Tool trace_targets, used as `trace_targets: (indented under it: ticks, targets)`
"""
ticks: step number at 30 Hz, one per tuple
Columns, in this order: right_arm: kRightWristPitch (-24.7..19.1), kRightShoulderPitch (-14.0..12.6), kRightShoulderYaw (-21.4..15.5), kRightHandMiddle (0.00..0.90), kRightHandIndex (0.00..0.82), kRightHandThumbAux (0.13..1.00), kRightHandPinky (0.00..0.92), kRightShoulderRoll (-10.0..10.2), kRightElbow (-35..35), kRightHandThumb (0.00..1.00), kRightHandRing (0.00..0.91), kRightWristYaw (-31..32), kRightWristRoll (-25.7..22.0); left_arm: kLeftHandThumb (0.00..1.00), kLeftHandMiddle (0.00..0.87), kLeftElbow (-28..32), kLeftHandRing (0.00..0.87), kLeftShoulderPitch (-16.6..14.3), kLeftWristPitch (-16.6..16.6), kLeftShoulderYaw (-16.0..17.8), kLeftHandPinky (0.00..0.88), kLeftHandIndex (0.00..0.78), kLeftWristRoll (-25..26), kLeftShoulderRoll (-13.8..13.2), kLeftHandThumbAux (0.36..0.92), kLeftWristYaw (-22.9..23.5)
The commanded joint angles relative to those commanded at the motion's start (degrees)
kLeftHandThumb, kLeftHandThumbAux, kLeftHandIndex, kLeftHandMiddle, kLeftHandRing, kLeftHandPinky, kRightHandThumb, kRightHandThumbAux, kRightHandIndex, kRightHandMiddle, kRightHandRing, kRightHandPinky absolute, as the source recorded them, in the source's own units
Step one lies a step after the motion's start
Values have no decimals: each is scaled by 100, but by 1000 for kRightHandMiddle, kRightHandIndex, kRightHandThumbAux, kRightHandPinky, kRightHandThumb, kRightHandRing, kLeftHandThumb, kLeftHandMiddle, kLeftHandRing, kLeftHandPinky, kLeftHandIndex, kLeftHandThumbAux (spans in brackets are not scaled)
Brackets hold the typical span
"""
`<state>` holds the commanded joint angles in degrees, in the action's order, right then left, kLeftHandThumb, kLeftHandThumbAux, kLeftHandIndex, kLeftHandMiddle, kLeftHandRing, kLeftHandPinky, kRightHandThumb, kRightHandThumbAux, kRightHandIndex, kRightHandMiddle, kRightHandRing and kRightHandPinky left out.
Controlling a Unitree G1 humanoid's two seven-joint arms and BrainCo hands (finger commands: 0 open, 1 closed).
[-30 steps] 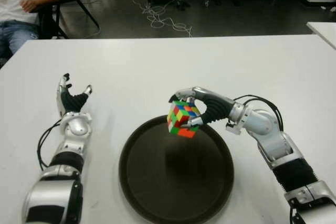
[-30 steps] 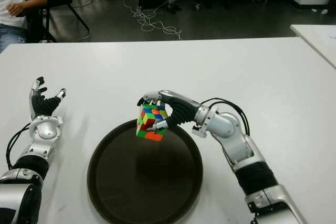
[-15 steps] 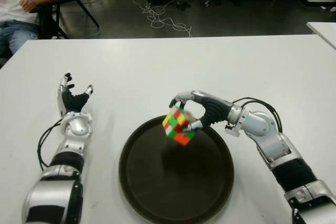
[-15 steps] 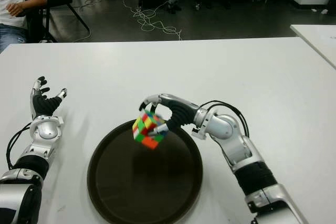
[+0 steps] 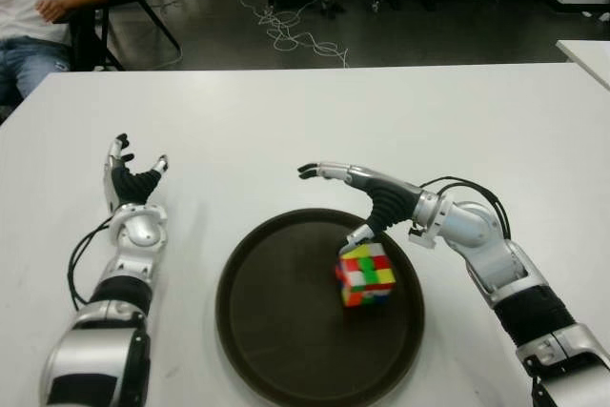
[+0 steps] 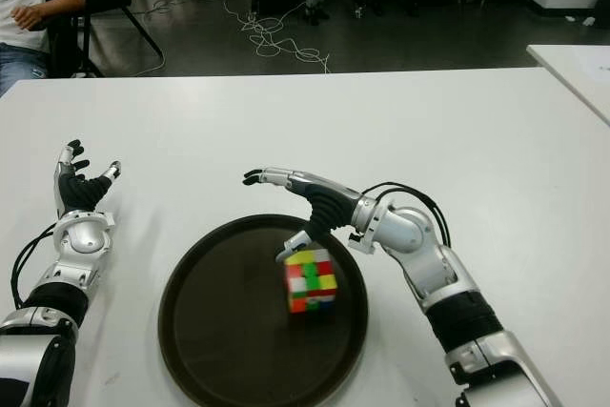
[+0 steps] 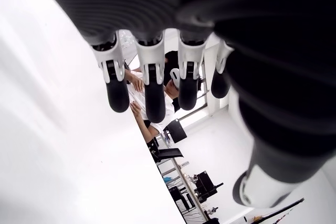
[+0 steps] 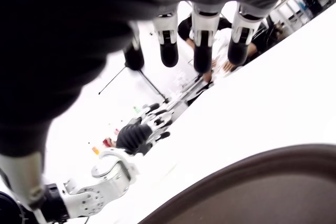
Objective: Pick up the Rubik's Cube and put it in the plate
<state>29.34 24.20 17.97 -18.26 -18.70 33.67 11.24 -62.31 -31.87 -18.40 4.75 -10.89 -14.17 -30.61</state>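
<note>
Rubik's Cube now sits inside the plate, toward the side nearer the right arm, tilted a little on the dark surface. Half a second ago it hung in the air over the plate's far rim, pinched by the right robot hand; a second ago it was held higher and more firmly in the same grasp. The drop has therefore just happened, and the placing step looks done.

The right robot hand hovers just above and behind the cube, over the far part of the plate. Its fingers are stretched out almost straight and the thumb points down near the cube's top edge; whether the thumb tip touches the cube cannot be told. The right wrist view confirms the extended fingers with nothing between them, so the hand has let go and holds nothing.

What seems left is for the right arm to draw back without nudging the cube, which may yet settle or roll.

Across the tabletop, the left robot hand shows well to the left of the plate, palm facing inward with fingers loosely spread and holding nothing, idle.

Beyond the tabletop's far edge, a person sits on a chair at the left, and cables lie on the floor.
</note>
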Motion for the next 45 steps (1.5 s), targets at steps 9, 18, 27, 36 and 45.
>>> trace_targets:
  ticks: [9, 18, 27, 36, 45]
  targets:
    - [-171, 8, 23, 332, 93, 599, 510, -44, 73, 0, 323, 42, 53, 362, 147, 12, 152, 13, 18, -20, 160, 84, -23, -14, 764, 12]
    - [-153, 73, 70, 707, 119, 556, 790, -93, 32, 0, 735, 31, 204, 362, 155, 81, 153, 20, 73, -21, 142, 91, -32, 12, 758, -40]
    - [-63, 46, 8, 806, 122, 538, 852, -26, -53, 0, 853, -109, 170, 409, 151, 17, 147, 5, 28, -16, 144, 92, -27, -5, 757, -30]
    - [-234, 78, 4, 829, 109, 530, 863, -22, -93, 0, 873, 28, 37, 387, 145, 27, 144, 5, 44, -57, 140, 87, -80, -5, 758, -59]
    - [-124, 143, -401, 822, 120, 628, 861, 60, -771, 0, 872, -95, -467, 357, 149, 29, 149, -4, 109, -27, 153, 83, -33, 5, 753, -16]
